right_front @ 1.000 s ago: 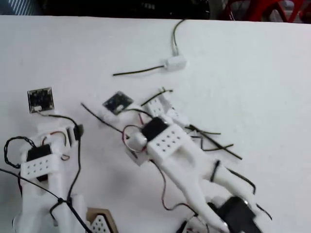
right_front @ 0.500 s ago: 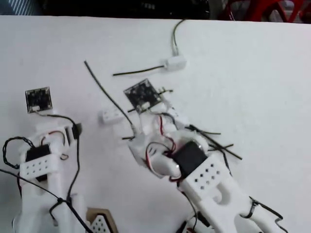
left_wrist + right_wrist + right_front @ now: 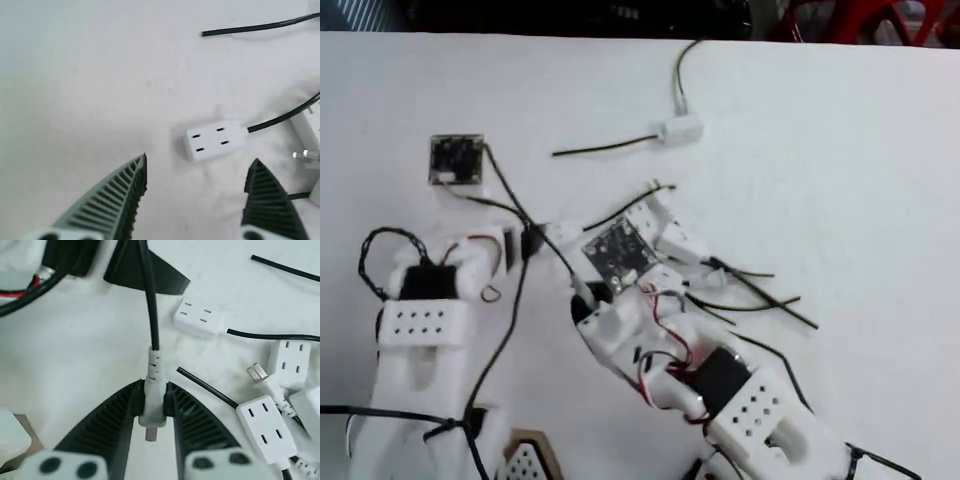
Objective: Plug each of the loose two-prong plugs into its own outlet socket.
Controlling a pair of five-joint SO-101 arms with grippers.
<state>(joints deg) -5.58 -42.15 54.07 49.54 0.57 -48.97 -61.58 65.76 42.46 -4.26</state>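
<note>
White table (image 3: pixel 860 150); red frame (image 3: pixel 880 16) behind far edge (partly cut off); tan piece (image 3: pixel 552 448) nr front edge.

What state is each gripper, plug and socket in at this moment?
Left gripper: open, empty.
Held plug: unplugged, pinched by its body.
Right gripper: shut on it.
Loose plug: lying free, unplugged.
Near socket: empty, just beyond the left fingertips.
Two sockets beside the loose one: empty.

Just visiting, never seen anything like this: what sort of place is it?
Probably a robotics lab or hobby workshop: white arms with bare wiring stand at a white table strewn with loose outlet sockets and a plug.
</note>
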